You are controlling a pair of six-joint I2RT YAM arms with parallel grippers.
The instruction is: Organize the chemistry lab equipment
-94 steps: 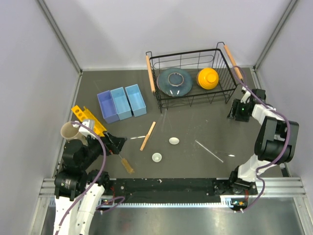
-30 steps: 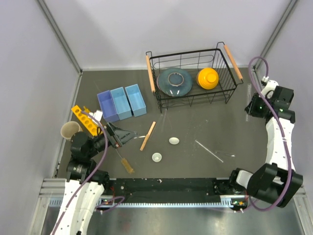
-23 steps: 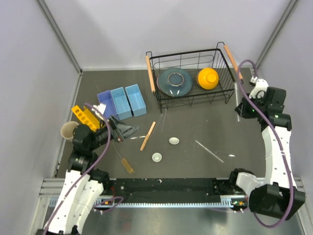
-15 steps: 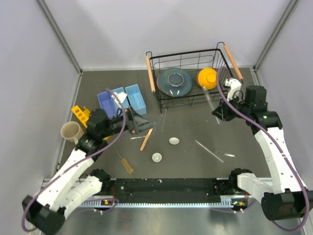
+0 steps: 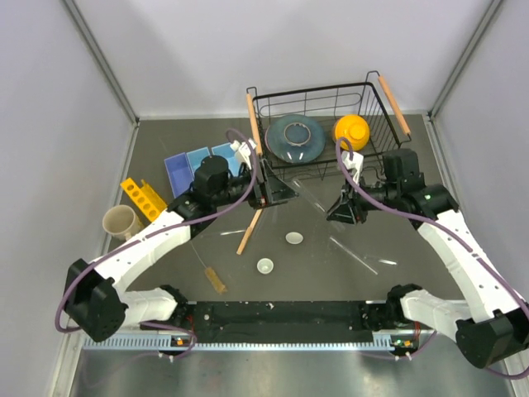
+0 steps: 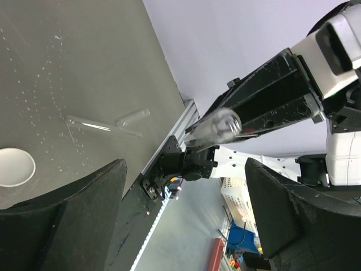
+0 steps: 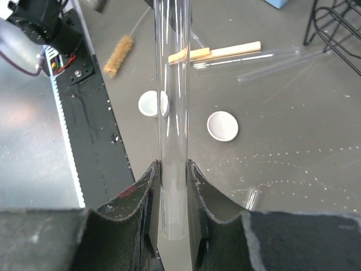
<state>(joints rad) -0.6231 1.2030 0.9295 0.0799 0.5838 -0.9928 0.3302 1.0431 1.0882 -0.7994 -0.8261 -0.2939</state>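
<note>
Now both arms have swung in to the middle since half a second ago, meeting just near of the wire basket (image 5: 314, 88). Your right gripper (image 5: 340, 212) is clamped on a clear glass tube (image 7: 172, 84), which juts left toward the left gripper (image 5: 279, 192). The left jaws are spread wide; in the left wrist view the tube's open end shows between them, touching neither.

Loose gear unmoved on the dark grey table (image 5: 331, 281):
- wooden stick (image 5: 250, 231)
- white dishes (image 5: 293, 238)
- brush (image 5: 213, 277), near left
- thin rods (image 5: 355, 255), near right

Blue bins (image 5: 178, 168), yellow rack (image 5: 140, 197) and tan cup (image 5: 121, 222) lie far left. Plate (image 5: 295, 137) and yellow bowl (image 5: 351, 132) sit in the basket. Pale walls on three sides.
</note>
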